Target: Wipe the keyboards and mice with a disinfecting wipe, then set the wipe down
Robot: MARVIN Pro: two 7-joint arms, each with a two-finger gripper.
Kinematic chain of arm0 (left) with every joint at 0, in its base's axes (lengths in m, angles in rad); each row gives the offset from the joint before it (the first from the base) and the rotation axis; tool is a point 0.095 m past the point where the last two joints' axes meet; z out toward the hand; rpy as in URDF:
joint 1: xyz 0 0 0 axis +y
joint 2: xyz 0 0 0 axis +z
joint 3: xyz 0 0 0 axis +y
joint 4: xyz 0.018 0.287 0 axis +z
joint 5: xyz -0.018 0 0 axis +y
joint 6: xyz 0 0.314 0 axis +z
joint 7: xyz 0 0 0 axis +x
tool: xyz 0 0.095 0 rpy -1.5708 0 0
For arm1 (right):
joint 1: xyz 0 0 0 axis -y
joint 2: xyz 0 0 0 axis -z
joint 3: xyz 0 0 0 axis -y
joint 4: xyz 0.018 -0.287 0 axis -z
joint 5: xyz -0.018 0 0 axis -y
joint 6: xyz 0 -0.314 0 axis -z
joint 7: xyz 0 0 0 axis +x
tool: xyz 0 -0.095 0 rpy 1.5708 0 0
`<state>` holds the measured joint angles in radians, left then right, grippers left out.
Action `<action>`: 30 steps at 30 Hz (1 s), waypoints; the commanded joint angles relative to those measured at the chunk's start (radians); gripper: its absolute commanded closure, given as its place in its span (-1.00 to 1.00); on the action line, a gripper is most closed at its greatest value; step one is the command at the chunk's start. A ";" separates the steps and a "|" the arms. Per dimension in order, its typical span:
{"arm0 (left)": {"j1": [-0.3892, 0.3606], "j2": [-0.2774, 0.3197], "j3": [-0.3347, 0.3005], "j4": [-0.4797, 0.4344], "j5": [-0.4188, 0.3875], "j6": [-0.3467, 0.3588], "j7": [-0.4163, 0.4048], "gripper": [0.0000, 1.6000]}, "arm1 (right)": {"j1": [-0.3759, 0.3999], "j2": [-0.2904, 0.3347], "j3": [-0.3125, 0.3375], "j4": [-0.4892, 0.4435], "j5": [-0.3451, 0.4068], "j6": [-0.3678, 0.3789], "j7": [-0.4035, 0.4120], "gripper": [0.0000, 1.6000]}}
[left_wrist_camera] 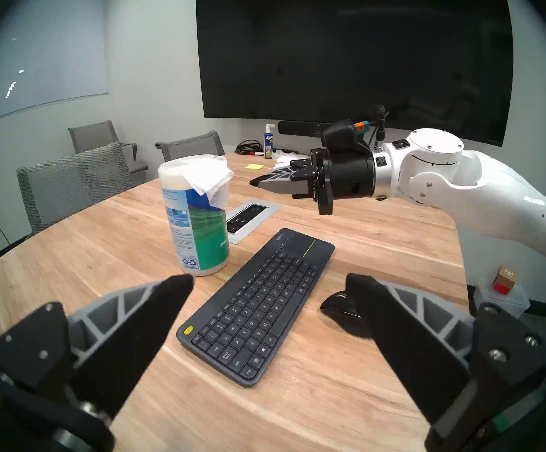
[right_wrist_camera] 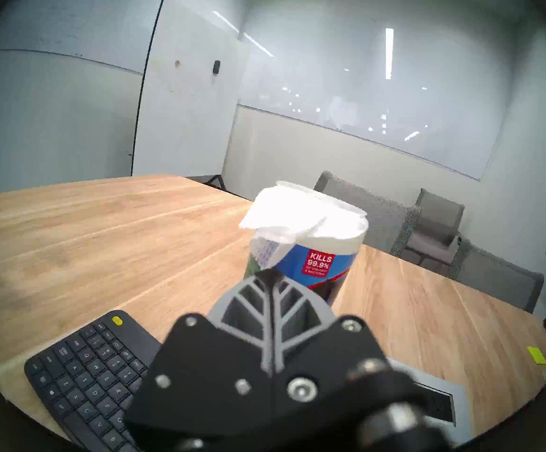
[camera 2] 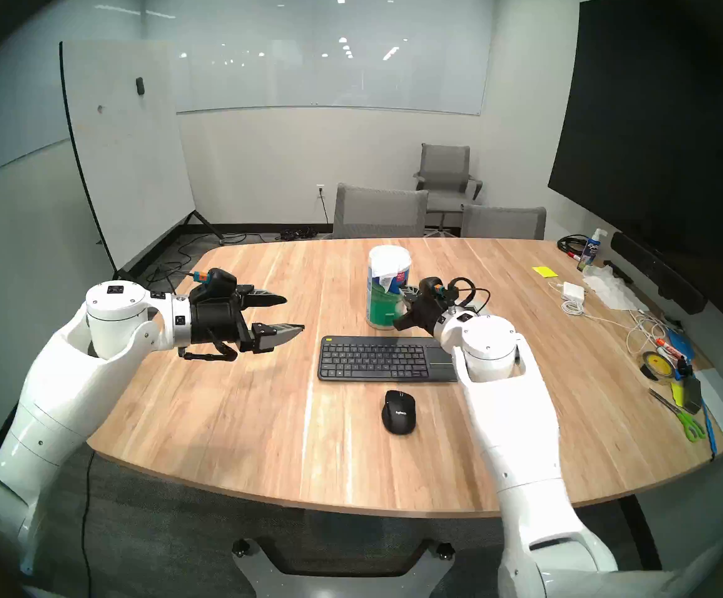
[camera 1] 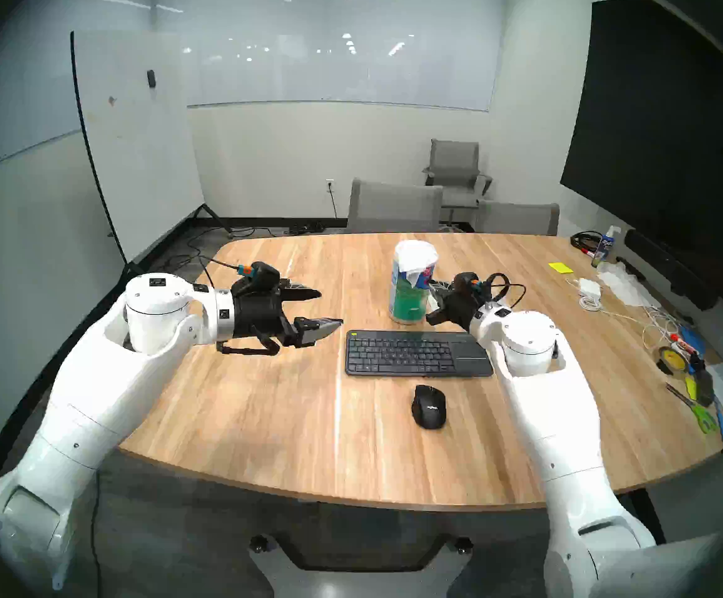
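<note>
The wipe (left_wrist_camera: pixel 211 177) droops from the canister (left_wrist_camera: pixel 200 232) top at the table's (camera 1: pixel 265 411) far middle, just left of the right gripper's (left_wrist_camera: pixel 255 182) clenched, empty jaws; the left gripper (camera 1: pixel 321 310), jaws spread, sits farther off.

Wooden table (camera 1: pixel 265 403): keyboard (camera 1: pixel 416 353), mouse (camera 1: pixel 429 406), canister (camera 1: pixel 409 301), perhaps cables (camera 1: pixel 636 316).

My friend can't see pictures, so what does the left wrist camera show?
The right claw, shut, points toward a white wipe draped over a wipes canister on a wooden table. Nearer lie a black Logitech keyboard and mouse, framed by the open left claw.
</note>
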<state>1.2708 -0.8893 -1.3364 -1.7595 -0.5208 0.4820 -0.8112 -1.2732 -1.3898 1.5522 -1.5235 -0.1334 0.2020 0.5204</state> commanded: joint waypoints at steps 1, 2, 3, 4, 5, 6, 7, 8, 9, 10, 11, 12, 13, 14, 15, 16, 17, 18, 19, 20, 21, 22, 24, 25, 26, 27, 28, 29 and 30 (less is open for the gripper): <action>-0.007 0.001 -0.006 -0.010 -0.001 -0.001 0.001 -1.00 | -0.021 0.022 0.027 -0.076 0.036 -0.004 0.045 1.00; -0.007 0.001 -0.006 -0.010 -0.001 -0.001 0.001 -1.00 | -0.024 0.023 0.030 -0.078 0.037 -0.004 0.050 1.00; -0.007 0.001 -0.006 -0.010 -0.001 -0.001 0.001 -1.00 | -0.025 0.025 0.031 -0.079 0.042 -0.003 0.060 1.00; -0.007 0.001 -0.006 -0.010 -0.001 -0.001 0.001 -1.00 | -0.025 0.027 0.033 -0.079 0.047 -0.003 0.071 1.00; -0.007 0.001 -0.006 -0.010 -0.001 -0.001 0.001 -1.00 | -0.026 0.030 0.034 -0.076 0.057 -0.007 0.090 1.00; -0.007 0.001 -0.006 -0.010 -0.001 -0.001 0.001 -1.00 | -0.030 0.030 0.034 -0.078 0.059 -0.010 0.095 0.87; -0.007 0.001 -0.006 -0.010 -0.001 -0.001 0.001 -1.00 | -0.035 0.031 0.034 -0.083 0.062 -0.011 0.104 0.69; -0.007 0.001 -0.006 -0.010 -0.001 -0.001 0.001 -1.00 | -0.040 0.029 0.034 -0.088 0.063 -0.011 0.105 0.40; -0.007 0.001 -0.006 -0.010 -0.001 -0.001 0.001 -1.00 | -0.044 0.028 0.034 -0.092 0.066 -0.011 0.112 0.31; -0.007 0.001 -0.006 -0.010 -0.001 -0.001 0.001 -1.00 | -0.047 0.026 0.034 -0.096 0.066 -0.011 0.116 0.11; -0.007 0.001 -0.006 -0.010 -0.001 -0.001 0.001 -1.00 | -0.050 0.024 0.033 -0.099 0.066 -0.011 0.117 0.04; -0.007 0.001 -0.006 -0.010 -0.001 -0.001 0.001 -1.00 | -0.051 0.022 0.032 -0.101 0.067 -0.014 0.120 -0.36; -0.007 0.001 -0.006 -0.010 -0.001 -0.001 0.001 -1.00 | -0.050 0.023 0.027 -0.099 0.069 -0.022 0.130 -0.63; -0.007 0.001 -0.006 -0.010 -0.001 -0.001 0.001 -1.00 | -0.050 0.024 0.022 -0.099 0.067 -0.027 0.134 -1.00; -0.007 0.001 -0.006 -0.010 -0.001 -0.001 0.001 -1.00 | -0.050 0.024 0.017 -0.101 0.062 -0.033 0.135 -1.00; -0.007 0.001 -0.006 -0.010 -0.001 -0.001 0.001 -1.00 | -0.049 0.021 0.013 -0.104 0.059 -0.035 0.135 -1.00; -0.007 0.001 -0.006 -0.010 -0.001 -0.001 0.001 -1.00 | -0.046 0.019 0.008 -0.107 0.056 -0.037 0.134 -1.00; -0.007 0.001 -0.006 -0.010 -0.001 -0.001 0.001 -1.00 | -0.043 0.016 0.004 -0.108 0.053 -0.035 0.132 -1.00; -0.007 0.001 -0.006 -0.010 -0.001 -0.001 0.000 -1.00 | -0.037 0.013 -0.002 -0.106 0.048 -0.038 0.127 -1.00; -0.007 0.001 -0.006 -0.010 -0.001 -0.001 0.000 -1.00 | -0.033 0.009 -0.007 -0.105 0.045 -0.039 0.124 -1.00; -0.007 0.001 -0.006 -0.010 -0.001 -0.001 0.000 -1.00 | -0.030 0.005 -0.013 -0.105 0.041 -0.042 0.118 -1.00; -0.007 0.001 -0.006 -0.010 -0.001 -0.001 0.000 -1.00 | -0.026 0.001 -0.018 -0.103 0.036 -0.045 0.113 -1.00; -0.007 0.001 -0.006 -0.010 -0.001 -0.001 0.000 -1.00 | -0.021 -0.005 -0.030 -0.099 0.024 -0.064 0.100 -1.00; -0.007 0.001 -0.006 -0.010 -0.001 -0.001 0.000 -1.00 | -0.023 -0.006 -0.037 -0.103 0.013 -0.085 0.089 -1.00; -0.007 0.001 -0.006 -0.010 -0.001 -0.001 0.000 -1.00 | -0.022 -0.010 -0.041 -0.105 0.011 -0.081 0.087 -1.00; -0.007 0.001 -0.006 -0.010 -0.001 -0.001 0.000 -1.00 | -0.019 -0.014 -0.045 -0.105 0.006 -0.078 0.083 -1.00; -0.007 0.001 -0.006 -0.010 -0.001 -0.001 0.000 -1.00 | -0.018 -0.018 -0.049 -0.106 0.002 -0.077 0.079 -1.00; -0.007 0.001 -0.006 -0.010 -0.001 -0.001 0.000 -1.00 | -0.016 -0.021 -0.053 -0.107 -0.005 -0.079 0.072 -1.00; -0.007 0.001 -0.006 -0.010 -0.001 -0.001 0.000 -1.00 | -0.014 -0.024 -0.057 -0.107 -0.009 -0.078 0.068 -1.00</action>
<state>1.2708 -0.8893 -1.3363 -1.7595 -0.5208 0.4820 -0.8112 -1.3215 -1.3854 1.5172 -1.6008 -0.1222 0.1503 0.6236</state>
